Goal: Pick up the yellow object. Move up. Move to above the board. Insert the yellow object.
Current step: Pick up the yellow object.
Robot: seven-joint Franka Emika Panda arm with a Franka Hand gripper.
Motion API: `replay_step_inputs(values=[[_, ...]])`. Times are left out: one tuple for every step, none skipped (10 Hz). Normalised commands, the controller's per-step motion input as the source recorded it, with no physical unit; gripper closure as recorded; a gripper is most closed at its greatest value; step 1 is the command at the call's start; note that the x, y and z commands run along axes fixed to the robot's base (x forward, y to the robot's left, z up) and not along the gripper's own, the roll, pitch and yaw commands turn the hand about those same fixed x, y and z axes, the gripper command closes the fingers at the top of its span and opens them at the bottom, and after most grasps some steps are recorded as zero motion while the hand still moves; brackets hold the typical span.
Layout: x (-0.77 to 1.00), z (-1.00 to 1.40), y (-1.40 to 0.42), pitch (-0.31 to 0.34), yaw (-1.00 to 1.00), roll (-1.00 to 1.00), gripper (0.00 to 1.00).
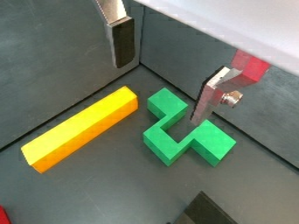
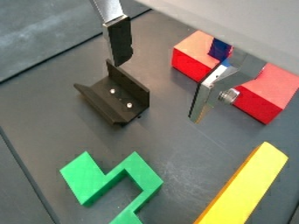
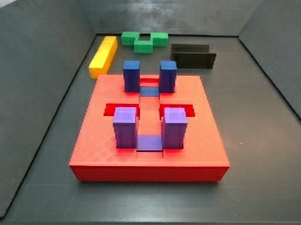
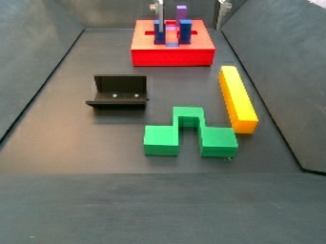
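Observation:
The yellow object (image 1: 82, 129) is a long yellow-orange bar lying flat on the dark floor; it shows in both wrist views (image 2: 246, 188) and both side views (image 3: 104, 55) (image 4: 237, 95). The board (image 3: 106, 145) is a red slab with blue and purple upright blocks; it also shows in a side view (image 4: 173, 55) and partly in both wrist views (image 2: 190, 57) (image 1: 249, 68). My gripper (image 1: 162, 87) (image 2: 159, 87) hangs open and empty above the floor, with the bar off to one side of it. Nothing is between the fingers (image 1: 121, 44).
A green notched block (image 1: 181, 131) (image 2: 111, 179) (image 4: 189, 133) (image 3: 147, 40) lies beside the bar. The fixture (image 2: 117, 96) (image 4: 118, 92) (image 3: 194, 55) stands on the floor near the board. Grey walls enclose the floor on all sides.

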Motion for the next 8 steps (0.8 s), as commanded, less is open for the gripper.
replay_step_inputs(values=[[0.00,-0.03,0.00,0.000,0.00,0.00,0.00],[0.00,-0.20,-0.15,0.000,0.00,0.06,0.00],[0.00,-0.21,-0.31,0.000,0.00,0.20,0.00],[-0.03,-0.20,-0.47,-0.016,0.01,0.26,0.00],[-0.07,-0.25,-0.47,-0.034,0.02,0.26,0.00],[-0.08,-0.33,-0.33,-0.053,0.00,0.28,0.00],[-0.11,-0.37,-0.20,-0.053,0.00,0.27,0.00],[-0.18,-0.43,-0.11,-0.060,0.00,0.20,0.00]])
